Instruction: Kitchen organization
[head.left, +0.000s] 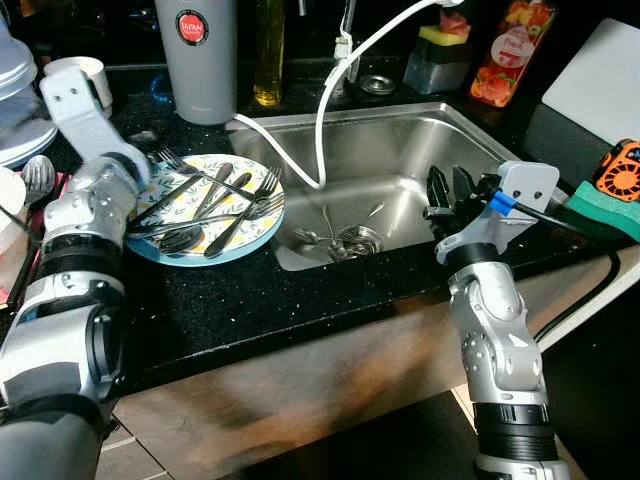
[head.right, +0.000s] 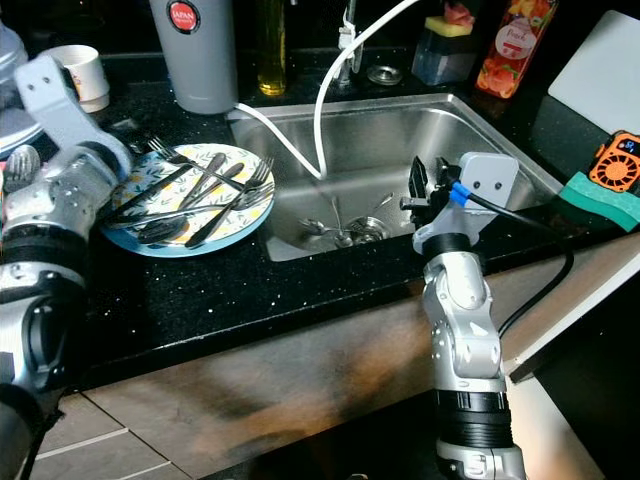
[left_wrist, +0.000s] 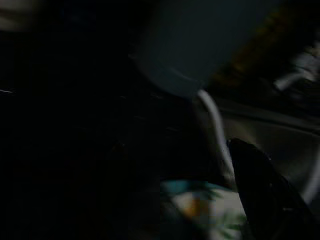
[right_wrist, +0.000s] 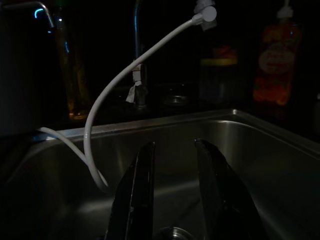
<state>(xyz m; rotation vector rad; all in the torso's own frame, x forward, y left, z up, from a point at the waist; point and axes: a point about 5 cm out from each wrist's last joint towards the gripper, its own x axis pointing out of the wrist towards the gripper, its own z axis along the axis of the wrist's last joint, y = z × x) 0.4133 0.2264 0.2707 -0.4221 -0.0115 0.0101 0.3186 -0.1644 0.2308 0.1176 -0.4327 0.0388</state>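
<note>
In the left eye view, the right claw (head.left: 452, 190) is hovering over the sink (head.left: 440, 130), its spread fingers empty; the cutlery (head.left: 338, 236) by the drain is lying toward its nine o'clock, long axes pointing different ways. The left claw, state untellable, is reaching toward the plate (head.left: 255, 235) on the bench (head.left: 260, 300). In the right wrist view, the fingers (right_wrist: 137, 195) are pointing over the basin toward the white hose (right_wrist: 115, 95).
</note>
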